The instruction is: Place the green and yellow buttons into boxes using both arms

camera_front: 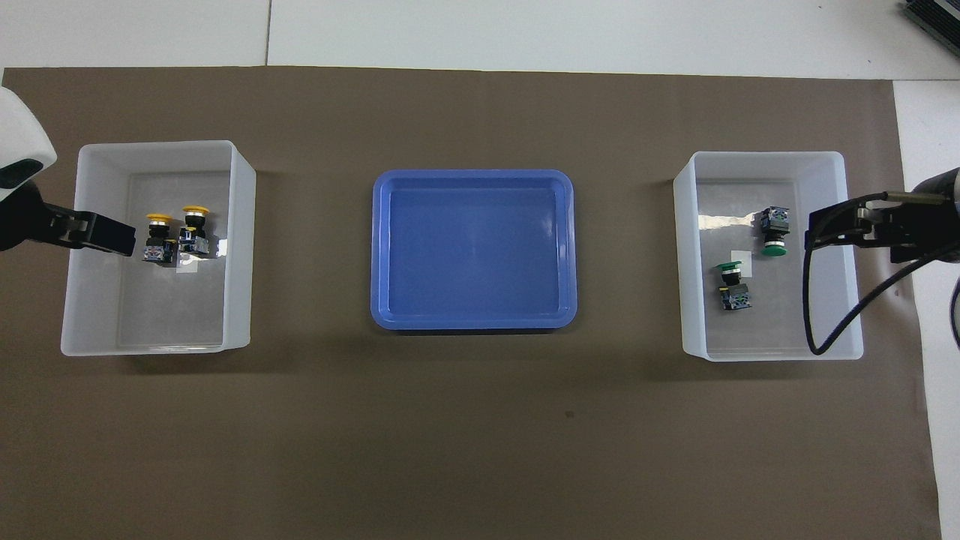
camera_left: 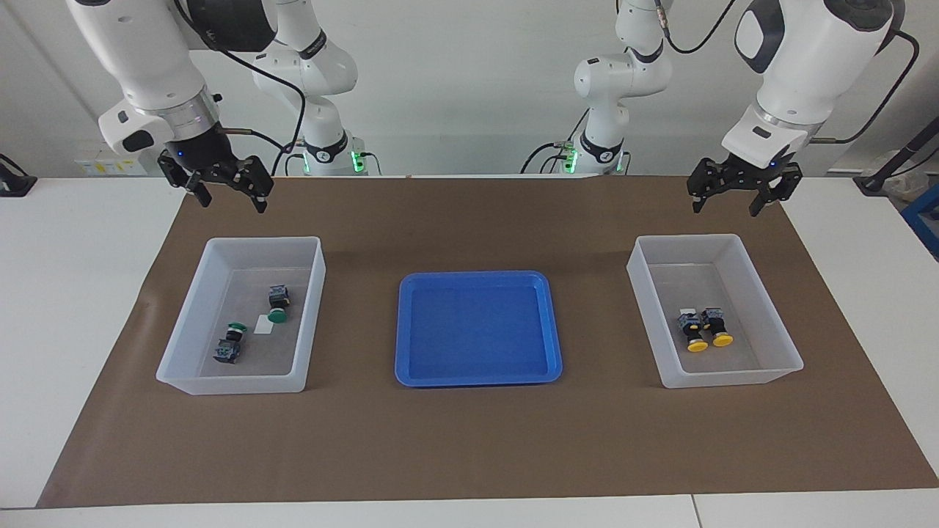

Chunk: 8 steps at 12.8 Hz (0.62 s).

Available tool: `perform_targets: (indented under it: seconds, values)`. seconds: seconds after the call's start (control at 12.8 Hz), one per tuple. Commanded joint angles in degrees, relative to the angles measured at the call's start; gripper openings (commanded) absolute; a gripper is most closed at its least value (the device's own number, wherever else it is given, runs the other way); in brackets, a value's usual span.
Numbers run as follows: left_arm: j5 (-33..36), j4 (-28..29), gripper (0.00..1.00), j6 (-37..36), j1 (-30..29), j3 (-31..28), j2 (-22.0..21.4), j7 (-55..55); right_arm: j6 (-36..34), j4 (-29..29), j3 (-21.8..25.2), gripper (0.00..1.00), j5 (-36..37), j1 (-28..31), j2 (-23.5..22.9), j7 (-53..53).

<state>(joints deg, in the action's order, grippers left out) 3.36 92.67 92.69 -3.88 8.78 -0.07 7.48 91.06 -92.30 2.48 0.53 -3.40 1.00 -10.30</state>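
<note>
Two empty, wide-open grippers hang above the table: our left gripper (camera_left: 739, 196) over the mat at the rim of the box (camera_left: 779, 372) holding both yellow buttons (camera_left: 703, 328), our right gripper (camera_left: 224, 192) likewise above the box (camera_left: 192, 383) with both green buttons (camera_left: 253, 325). We judge sorting finished; a careless descent could clip a wall and tip a box.

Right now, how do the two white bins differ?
The bin at the right arm's end holds two green buttons, lying apart with a white label between them. The bin at the left arm's end holds two yellow buttons, side by side and touching, caps pointing away from the robots; the green caps point different ways. Shared: same translucent white shape, flanking the blue tray.
</note>
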Motion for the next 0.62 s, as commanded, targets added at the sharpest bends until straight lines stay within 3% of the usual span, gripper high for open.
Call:
perform_targets:
  seconds: [0.0,0.55]
  values:
    - [-2.9,0.1,1.00,1.0,0.1,-0.1,0.0,0.3,-1.7,1.5,0.2,1.00,-1.5,0.3,0.1,1.6]
    - [-6.1,0.5,1.00,1.0,0.0,-0.2,-0.1,-0.1,-1.4,0.2,-0.1,1.00,-2.0,-0.6,0.8,1.2]
